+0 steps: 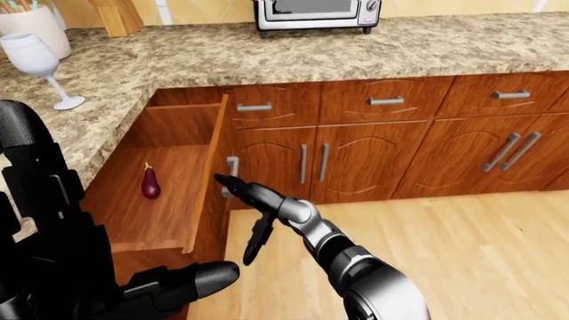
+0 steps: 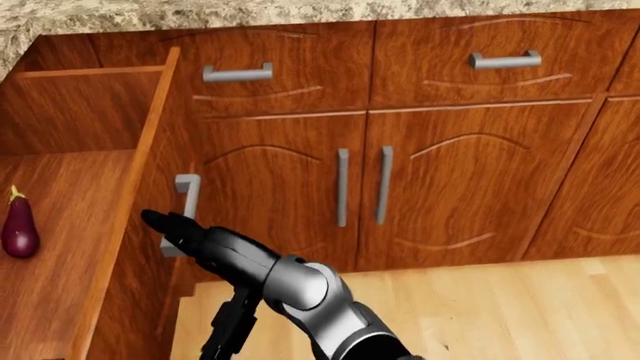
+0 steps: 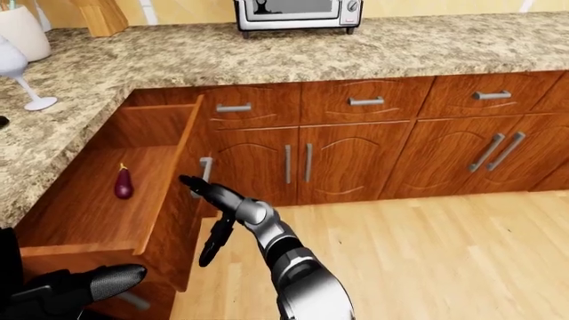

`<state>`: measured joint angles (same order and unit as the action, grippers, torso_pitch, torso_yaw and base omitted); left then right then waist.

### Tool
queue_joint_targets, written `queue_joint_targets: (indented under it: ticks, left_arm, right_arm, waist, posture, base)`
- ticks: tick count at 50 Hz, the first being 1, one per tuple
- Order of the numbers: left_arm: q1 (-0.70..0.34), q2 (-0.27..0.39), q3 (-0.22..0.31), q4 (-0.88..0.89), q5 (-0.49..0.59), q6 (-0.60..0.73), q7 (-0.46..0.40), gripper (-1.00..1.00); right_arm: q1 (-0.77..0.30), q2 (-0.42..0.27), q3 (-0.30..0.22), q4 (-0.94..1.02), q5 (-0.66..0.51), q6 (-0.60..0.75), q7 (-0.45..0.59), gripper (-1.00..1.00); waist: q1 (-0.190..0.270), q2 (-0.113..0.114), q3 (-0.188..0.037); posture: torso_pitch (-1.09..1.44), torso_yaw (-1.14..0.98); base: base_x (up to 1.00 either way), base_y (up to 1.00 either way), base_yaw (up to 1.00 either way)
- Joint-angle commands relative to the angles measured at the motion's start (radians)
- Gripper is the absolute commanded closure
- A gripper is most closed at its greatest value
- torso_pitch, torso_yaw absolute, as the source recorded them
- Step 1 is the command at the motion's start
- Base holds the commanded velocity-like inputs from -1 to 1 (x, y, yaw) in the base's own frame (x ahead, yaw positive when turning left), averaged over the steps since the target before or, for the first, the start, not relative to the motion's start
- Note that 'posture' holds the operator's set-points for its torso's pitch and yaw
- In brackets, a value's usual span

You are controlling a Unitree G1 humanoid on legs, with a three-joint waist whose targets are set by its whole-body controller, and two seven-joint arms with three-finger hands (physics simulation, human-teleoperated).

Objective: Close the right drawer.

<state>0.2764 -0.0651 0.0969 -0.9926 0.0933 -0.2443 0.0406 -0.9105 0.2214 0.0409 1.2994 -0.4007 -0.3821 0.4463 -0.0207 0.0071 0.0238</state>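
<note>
Drawer (image 1: pixel 169 193) stands open, long axis running toward view's bottom; right hand (image 2: pixel 185 232) fingers spread at its handle (image 2: pixel 187 202).

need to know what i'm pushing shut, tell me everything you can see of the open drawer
The open drawer is reddish-brown wood, pulled far out from under the speckled stone counter at the inside corner. Its floor and side walls are plain boards; its front panel carries a grey metal bar handle. One small purple eggplant lies on the floor inside. The right hand, fingers extended, reaches to the front panel just beside the handle; whether it touches is unclear.
</note>
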Motion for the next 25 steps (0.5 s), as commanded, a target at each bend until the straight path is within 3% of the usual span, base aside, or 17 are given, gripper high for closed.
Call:
queue_joint_targets:
  ticks: [1, 7, 12, 19, 20, 22, 25]
  left_arm:
    - [-0.005, 0.001, 0.001, -0.031, -0.001, -0.018, 0.002, -1.00]
    - [-0.002, 0.001, -0.004, -0.027, 0.003, -0.024, 0.002, -1.00]
    - [0.000, 0.002, -0.010, -0.020, 0.009, -0.031, 0.003, -1.00]
    - [0.004, 0.004, -0.013, -0.018, 0.010, -0.037, 0.004, -1.00]
    - [0.003, 0.004, -0.012, -0.019, 0.010, -0.035, 0.004, -1.00]
    - [0.002, 0.004, -0.012, -0.019, 0.010, -0.033, 0.004, -1.00]
    - [0.003, 0.004, -0.013, -0.019, 0.011, -0.034, 0.004, -1.00]
  right_arm:
    - [-0.049, 0.001, -0.001, -0.056, 0.026, -0.047, 0.023, -1.00]
    - [-0.073, -0.094, -0.025, -0.187, 0.104, 0.010, 0.016, -1.00]
    - [0.000, -0.179, -0.025, -0.438, 0.165, 0.133, 0.020, -1.00]
    - [0.228, -0.263, -0.034, -1.024, 0.190, 0.395, 0.009, -1.00]
    - [0.278, -0.269, -0.059, -1.204, 0.222, 0.480, 0.001, -1.00]
    - [0.351, -0.287, -0.059, -1.392, 0.238, 0.556, -0.009, -1.00]
    - [0.473, -0.298, -0.067, -1.578, 0.259, 0.591, -0.043, -1.00]
  waist:
    - [0.006, 0.006, -0.019]
    - [0.018, 0.000, -0.013]
    - [0.032, -0.008, -0.012]
    - [0.043, -0.019, -0.018]
    - [0.045, -0.020, -0.017]
    - [0.048, -0.022, -0.016]
    - [0.050, -0.020, -0.011]
  posture:
    - [0.00, 0.00]
    - [0.00, 0.00]
    - [0.00, 0.00]
    - [0.00, 0.00]
    - [0.00, 0.00]
    - [0.00, 0.00]
    - [0.00, 0.00]
  base:
    - [0.00, 0.00, 0.00]
    - [0.00, 0.00, 0.00]
    - [0.00, 0.00, 0.00]
    - [0.00, 0.00, 0.00]
    - [0.00, 0.00, 0.00]
    - [0.00, 0.00, 0.00]
    - [0.00, 0.00, 0.00]
